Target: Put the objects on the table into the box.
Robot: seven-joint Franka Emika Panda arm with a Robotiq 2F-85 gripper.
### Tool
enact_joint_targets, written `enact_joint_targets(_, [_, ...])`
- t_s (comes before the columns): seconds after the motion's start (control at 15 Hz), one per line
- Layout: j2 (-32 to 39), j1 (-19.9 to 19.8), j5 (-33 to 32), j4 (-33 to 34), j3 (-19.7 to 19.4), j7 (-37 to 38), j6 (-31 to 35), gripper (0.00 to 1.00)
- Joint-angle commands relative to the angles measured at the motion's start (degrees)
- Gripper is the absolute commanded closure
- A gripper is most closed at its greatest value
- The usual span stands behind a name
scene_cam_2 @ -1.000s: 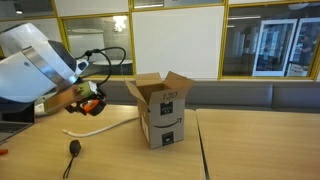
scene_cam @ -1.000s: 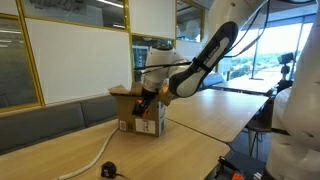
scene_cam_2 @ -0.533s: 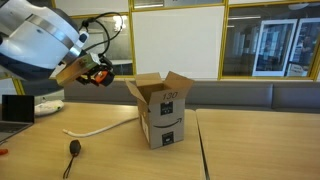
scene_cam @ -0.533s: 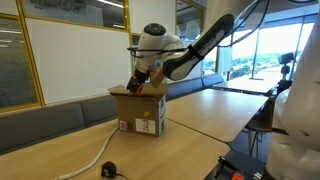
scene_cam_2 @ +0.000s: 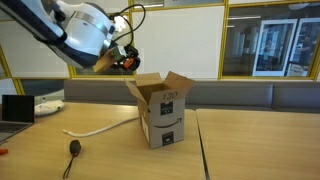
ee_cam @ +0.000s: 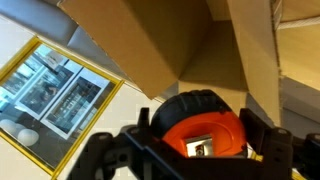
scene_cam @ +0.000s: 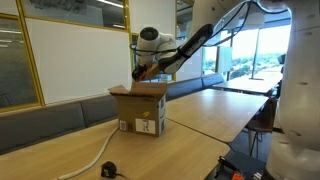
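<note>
My gripper (scene_cam: pixel 141 71) hangs in the air just above the brown cardboard box (scene_cam: pixel 140 108), shut on a black-and-orange item (ee_cam: pixel 203 112). In the wrist view the gripper (ee_cam: pixel 198 135) clamps the item from both sides, with the box's flaps (ee_cam: pixel 160 40) behind it. In the exterior view from the opposite side, the gripper (scene_cam_2: pixel 124 58) is up and to the left of the box (scene_cam_2: pixel 160 112). A long white cord (scene_cam_2: pixel 100 127) and a small black item (scene_cam_2: pixel 73 148) lie on the table (scene_cam_2: pixel 250 140). Both also show near the table's front, the cord (scene_cam: pixel 95 160) and the black item (scene_cam: pixel 111 169).
A laptop (scene_cam_2: pixel 14 108) and a white object (scene_cam_2: pixel 47 104) sit at the table's far end. A bench and glass walls run behind the table (scene_cam: pixel 195 118). A dark stand (scene_cam: pixel 245 160) is close to the table's edge.
The arm has lifted the black-and-orange item from beside the box to a spot above its open flaps. The jaws kept the same grip. Cord and black item have not moved.
</note>
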Motion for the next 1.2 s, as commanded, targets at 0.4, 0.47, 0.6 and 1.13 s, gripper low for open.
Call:
enact_joint_targets(0.4, [19.7, -9.4, 17.4, 17.6, -2.8, -2.0, 4.6, 0.36])
enact_joint_targets(0.47, [20.9, -10.3, 20.4, 18.6, -2.3, -3.5, 4.3, 0.36])
enact_joint_targets(0.6, [23.2, -11.8, 25.1, 20.6, -1.5, -5.8, 3.4, 0.36])
enact_joint_targets(1.13, [27.0, -9.5, 43.1, 24.6, -5.1, -16.6, 0.3, 0.00])
